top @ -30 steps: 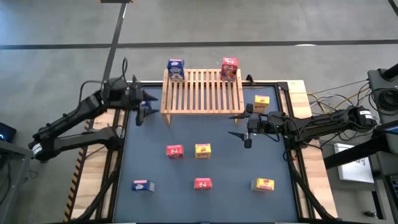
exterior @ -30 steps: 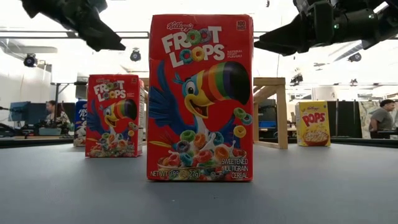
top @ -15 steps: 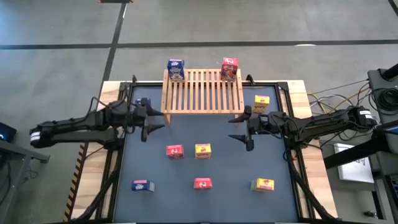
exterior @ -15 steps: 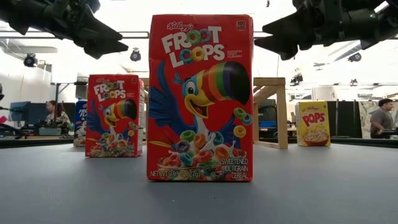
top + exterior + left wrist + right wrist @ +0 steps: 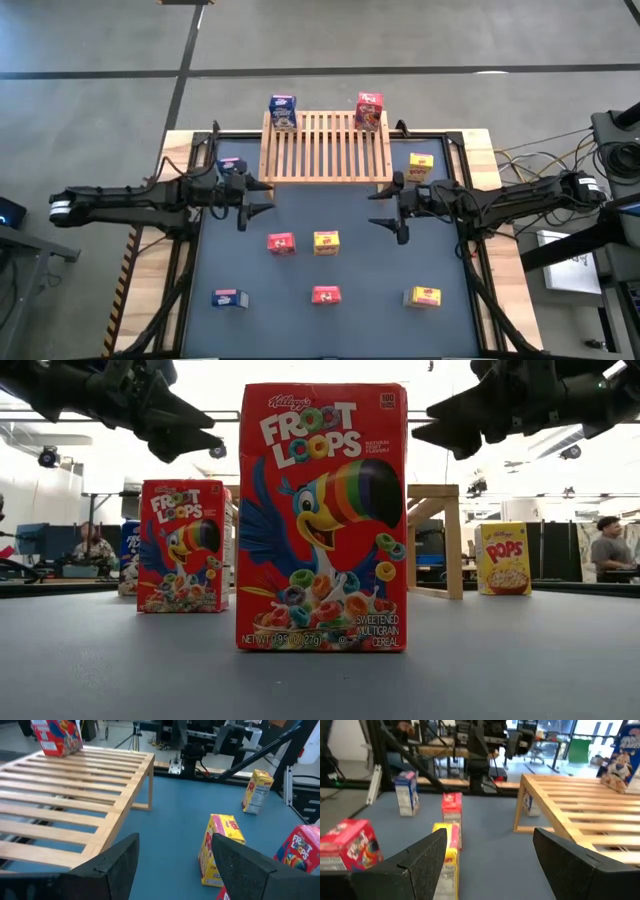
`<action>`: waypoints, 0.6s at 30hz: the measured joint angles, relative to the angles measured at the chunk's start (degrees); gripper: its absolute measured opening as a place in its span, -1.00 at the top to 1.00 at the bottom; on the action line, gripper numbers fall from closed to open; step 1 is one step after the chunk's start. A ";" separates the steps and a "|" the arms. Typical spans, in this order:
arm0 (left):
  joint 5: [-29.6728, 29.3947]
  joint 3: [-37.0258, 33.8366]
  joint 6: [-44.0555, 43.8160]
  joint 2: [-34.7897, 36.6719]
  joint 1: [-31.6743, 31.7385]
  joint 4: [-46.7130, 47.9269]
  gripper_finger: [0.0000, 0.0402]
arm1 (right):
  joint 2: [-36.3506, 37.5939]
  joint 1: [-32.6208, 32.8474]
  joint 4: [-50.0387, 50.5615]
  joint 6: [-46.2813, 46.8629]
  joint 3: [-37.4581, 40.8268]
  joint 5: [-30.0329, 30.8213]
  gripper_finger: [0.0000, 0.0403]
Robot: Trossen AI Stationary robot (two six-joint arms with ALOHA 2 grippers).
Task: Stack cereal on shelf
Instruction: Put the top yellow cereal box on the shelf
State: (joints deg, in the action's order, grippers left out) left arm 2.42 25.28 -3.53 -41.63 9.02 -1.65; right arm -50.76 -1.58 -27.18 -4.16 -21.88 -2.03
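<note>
Boxes of cereal (image 5: 326,241) wait mid-table; two already stand on the shelf (image 5: 325,148) beyond. Left gripper (image 5: 252,197) has swung inward toward the red box (image 5: 281,242) — fingers spread, empty — a pick seems next. Right gripper (image 5: 388,208) hangs released. Only the low view hides the shelf's top.

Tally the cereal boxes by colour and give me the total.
Blue boxes: 3
Red boxes: 3
Yellow boxes: 3
Total: 9
</note>
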 joint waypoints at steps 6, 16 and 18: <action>-0.02 0.00 -0.03 -1.94 0.00 -1.55 -0.16 | 4.19 -0.07 24.30 -0.90 -7.98 9.11 -0.42; 0.04 0.00 0.28 -3.41 -0.48 -5.98 -0.16 | 16.68 -0.04 37.53 1.35 -12.42 5.34 -0.42; 0.16 0.00 0.42 -3.93 -1.13 -6.32 -0.16 | 18.60 0.02 36.32 3.93 -11.18 2.67 -0.42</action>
State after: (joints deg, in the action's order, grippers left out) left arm 2.58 25.28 -3.10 -45.56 7.88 -7.97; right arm -32.16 -1.56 9.14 -0.23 -33.06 0.64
